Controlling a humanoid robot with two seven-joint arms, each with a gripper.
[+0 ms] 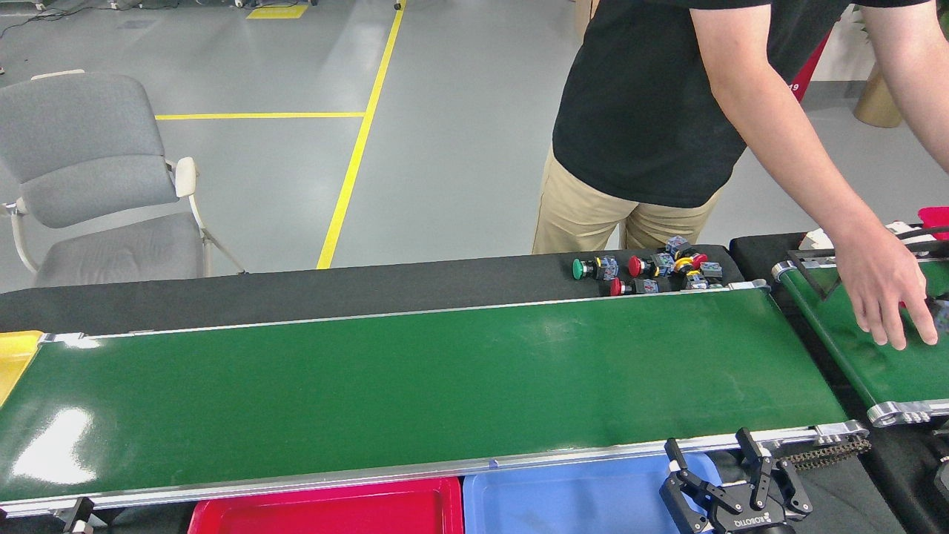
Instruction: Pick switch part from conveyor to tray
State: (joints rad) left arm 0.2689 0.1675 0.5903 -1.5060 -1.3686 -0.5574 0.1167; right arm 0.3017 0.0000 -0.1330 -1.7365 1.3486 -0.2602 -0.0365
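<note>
The conveyor (415, 386) is the wide glossy green belt running across the view, with silver rails and a chain drive at its right end. Several switch parts (652, 268) with green, red and yellow buttons lie in a cluster on the black strip just behind the belt's far right rail, not on the belt. A red tray (326, 512) and a blue tray (578, 493) sit below the near rail. My right gripper (708, 439) stands open at the bottom right, fingers pointing up at the near rail beside the blue tray. My left gripper is just in view at the bottom left edge.
A person in a black shirt stands behind the table, one hand (886, 297) reaching down onto the narrower green belt (875, 363) at the right. A yellow bin (15, 360) sits at the belt's left end. A grey chair (89, 178) stands at back left.
</note>
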